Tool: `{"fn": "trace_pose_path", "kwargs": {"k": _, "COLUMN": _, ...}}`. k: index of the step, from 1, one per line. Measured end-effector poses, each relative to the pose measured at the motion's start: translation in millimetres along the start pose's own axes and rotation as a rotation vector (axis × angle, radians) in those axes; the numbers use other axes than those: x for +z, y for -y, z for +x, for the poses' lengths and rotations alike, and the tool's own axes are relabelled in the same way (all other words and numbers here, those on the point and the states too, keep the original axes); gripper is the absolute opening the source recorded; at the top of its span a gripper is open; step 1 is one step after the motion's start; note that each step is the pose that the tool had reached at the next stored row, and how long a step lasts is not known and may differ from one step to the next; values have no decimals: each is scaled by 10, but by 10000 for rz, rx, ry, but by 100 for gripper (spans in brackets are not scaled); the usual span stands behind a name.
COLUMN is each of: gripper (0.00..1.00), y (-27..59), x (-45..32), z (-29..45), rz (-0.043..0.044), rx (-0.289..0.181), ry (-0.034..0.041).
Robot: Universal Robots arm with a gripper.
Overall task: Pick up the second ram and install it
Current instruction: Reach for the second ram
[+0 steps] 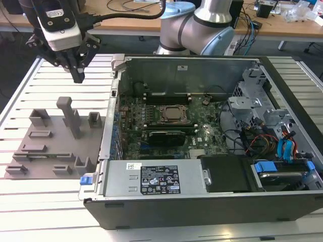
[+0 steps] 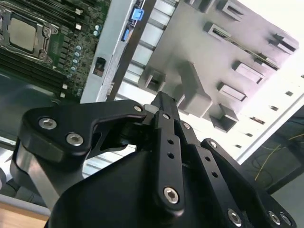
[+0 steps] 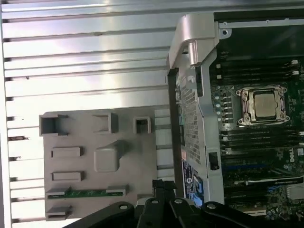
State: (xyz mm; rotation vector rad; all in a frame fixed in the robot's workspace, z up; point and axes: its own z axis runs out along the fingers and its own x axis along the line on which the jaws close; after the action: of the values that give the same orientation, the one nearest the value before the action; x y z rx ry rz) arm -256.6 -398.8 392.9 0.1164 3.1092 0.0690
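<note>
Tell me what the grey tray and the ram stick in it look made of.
The grey tray: likely matte plastic, maybe 3D-printed; uniform dull colour, blocky shapes. The second ram: green circuit board, presumably fibreglass laminate; thin, flat strip.

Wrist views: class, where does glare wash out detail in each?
Second wrist view: the grey plastic tray bleaches white along one edge; first wrist view: bright bands streak the slatted metal table, while the thin green ram stick reads clearly.

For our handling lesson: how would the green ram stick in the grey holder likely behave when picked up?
The ram stick looks thin and narrow, so probably light yet fairly stiff. Its bare green board is likely fragile. Being flat, it should not roll.
</note>
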Motion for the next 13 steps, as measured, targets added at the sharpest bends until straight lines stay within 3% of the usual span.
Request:
{"fn": "trace_pose_path", "kwargs": {"k": 9, "gripper": 10, "y": 18, "x": 0, "z": 237, "rz": 0, "rx": 0, "ry": 0}}
{"fn": "trace_pose_path", "kwargs": {"k": 10, "gripper": 10, "y": 24, "x": 1, "z": 311, "rz": -1, "rx": -1, "ry": 1}}
{"fn": "trace_pose_path", "kwargs": {"k": 13, "gripper": 10, "y": 34, "x": 3, "z": 443, "rz": 0, "rx": 0, "ry": 0}}
